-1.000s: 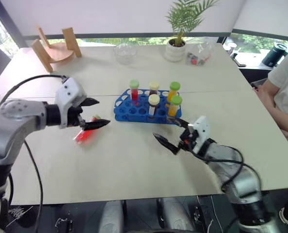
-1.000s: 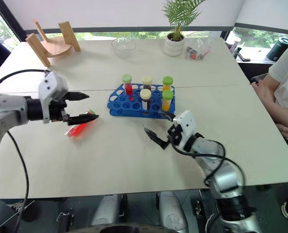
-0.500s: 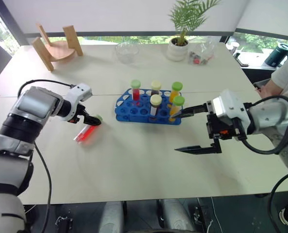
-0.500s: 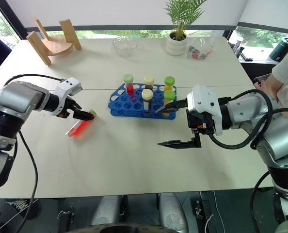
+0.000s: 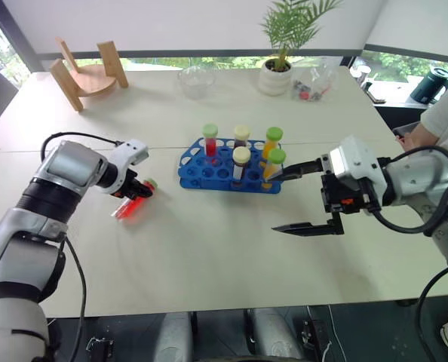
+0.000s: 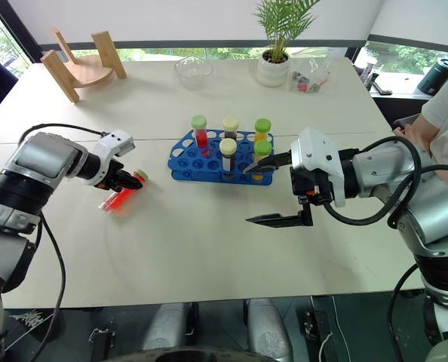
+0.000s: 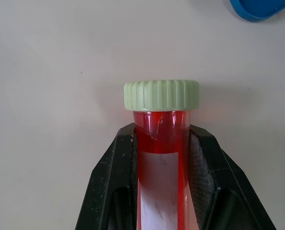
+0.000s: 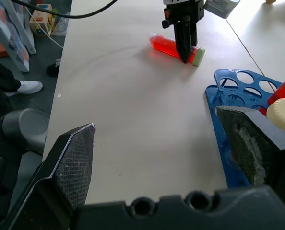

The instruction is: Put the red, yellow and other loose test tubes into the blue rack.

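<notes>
Left tool (image 7: 161,158) clamped on red tube (image 7: 160,143) below cap, white label in wrist view, right tool (image 5: 303,197) apart

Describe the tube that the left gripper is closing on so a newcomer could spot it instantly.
On the table, look left of the blue rack. There the red tube lies flat, pale-green cap toward the rack, pinched by the left gripper. Every other tube stands upright in the rack.

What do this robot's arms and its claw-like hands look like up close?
Both arms are rounded silver-grey shells with black joints and loose black cables looping alongside. Each wrist ends in a white boxy housing. The left gripper and right gripper each have two slim, tapering black fingers with cross-hatched pads inside.
</notes>
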Tool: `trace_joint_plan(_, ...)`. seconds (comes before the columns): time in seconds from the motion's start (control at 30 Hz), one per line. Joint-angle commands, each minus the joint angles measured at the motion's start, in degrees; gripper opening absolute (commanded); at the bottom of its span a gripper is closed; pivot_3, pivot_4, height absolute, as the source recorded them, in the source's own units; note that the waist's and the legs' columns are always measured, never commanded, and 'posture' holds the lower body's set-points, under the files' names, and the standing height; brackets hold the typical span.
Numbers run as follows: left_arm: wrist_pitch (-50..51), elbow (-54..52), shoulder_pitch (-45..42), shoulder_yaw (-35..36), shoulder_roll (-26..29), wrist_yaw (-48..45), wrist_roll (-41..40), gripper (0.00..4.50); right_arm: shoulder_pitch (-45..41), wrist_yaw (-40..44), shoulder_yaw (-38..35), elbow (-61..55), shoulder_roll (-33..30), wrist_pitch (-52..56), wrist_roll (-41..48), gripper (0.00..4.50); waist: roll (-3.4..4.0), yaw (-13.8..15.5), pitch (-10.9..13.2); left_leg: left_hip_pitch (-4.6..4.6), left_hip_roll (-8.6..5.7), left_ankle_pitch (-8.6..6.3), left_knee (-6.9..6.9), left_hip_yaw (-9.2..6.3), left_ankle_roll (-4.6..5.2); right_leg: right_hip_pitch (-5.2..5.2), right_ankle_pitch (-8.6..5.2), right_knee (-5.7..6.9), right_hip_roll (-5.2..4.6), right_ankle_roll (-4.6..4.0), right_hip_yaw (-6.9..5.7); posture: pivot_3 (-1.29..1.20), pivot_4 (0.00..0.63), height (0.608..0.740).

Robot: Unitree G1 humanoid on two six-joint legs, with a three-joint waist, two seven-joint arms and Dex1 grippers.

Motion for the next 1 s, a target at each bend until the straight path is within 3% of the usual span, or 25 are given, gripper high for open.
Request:
trace_joint_plan(0.03, 2.0, -2.0, 0.7, 2.0, 1.9, -1.0, -0.8, 0.82, -1.1, -0.4, -1.3, -0.4, 0.4, -0.7, 0.1, 4.5, 0.0, -0.1, 0.0, 0.0, 0.0, 0.0, 0.0, 0.0, 0.0, 0.0, 0.0, 0.0, 0.0, 0.0, 0.0, 0.0, 0.15, 0.74)
trace_joint_plan(0.2, -1.2, -3.2, -1.0, 12.9, 2.9, -4.4, -7.3, 0.82, 0.0, -1.9, -1.4, -1.1, 1.0, -0.2, -0.1, 4.5, -0.04, -0.1, 0.0, -0.02, 0.01, 0.0, 0.0, -0.01, 0.0, -0.03, 0.0, 0.02, 0.01, 0.0, -0.01, 0.0, 0.15, 0.74)
trace_joint_plan(0.3, -10.4, -7.0, 0.6, 29.5, -1.5, -4.2, -16.5, 0.82, 2.6, -5.4, -0.8, -3.2, 2.2, 1.1, -0.7, 4.5, -0.08, 0.2, 0.0, -0.05, 0.03, 0.0, 0.01, -0.02, 0.0, -0.03, 0.0, 0.01, -0.03, 0.0, -0.06, 0.0, 0.15, 0.74)
trace_joint_plan(0.43, -17.8, -14.3, 5.4, 37.7, -10.6, 2.1, -20.8, 0.82, 4.7, -8.9, -1.1, -4.9, 3.7, 2.4, -0.8, 4.5, -0.02, 1.1, 0.0, -0.04, -0.03, 0.0, 0.11, 0.02, -0.01, 0.03, 0.01, 0.01, -0.2, 0.02, -0.08, 0.0, 0.15, 0.74)
trace_joint_plan(0.5, -23.4, -18.4, 8.5, 38.4, -17.5, 6.0, -21.3, 0.82, 5.2, -11.3, -1.2, -5.8, 5.0, 3.6, -0.2, 4.5, -0.04, 1.4, 0.0, 0.0, -0.03, 0.01, 0.2, 0.04, -0.01, 0.1, 0.02, 0.01, -0.22, 0.03, -0.08, 0.0, 0.15, 0.74)
trace_joint_plan(0.6, -30.1, -21.2, 11.6, 36.9, -23.0, 8.4, -20.0, 0.82, 5.3, -12.9, -0.9, -6.5, 5.9, 4.3, -0.4, 4.5, -0.07, 1.6, 0.0, -0.03, -0.03, 0.0, 0.46, -0.01, -0.01, 0.18, 0.05, 0.08, -0.18, 0.08, -0.09, 0.0, 0.15, 0.74)
trace_joint_plan(0.8, -51.1, -15.4, 17.2, 32.4, -32.3, 9.7, -14.2, 0.82, 5.6, -14.6, -0.5, -7.5, 6.7, 4.9, -0.6, 4.5, -0.05, 1.6, 0.0, 0.0, -0.05, 0.0, 0.57, 0.02, -0.01, 0.24, 0.1, 0.07, -0.16, 0.13, -0.06, 0.0, 0.15, 0.74)
trace_joint_plan(1.0, -64.1, -6.9, 18.0, 30.3, -35.7, 9.8, -10.3, 0.82, 6.2, -15.9, -0.6, -8.7, 7.2, 5.5, -0.5, 4.5, -0.05, 1.5, 0.0, -0.02, -0.06, -0.03, 0.57, 0.0, 0.04, 0.25, 0.1, 0.06, -0.14, 0.13, -0.07, 0.0, 0.15, 0.74)
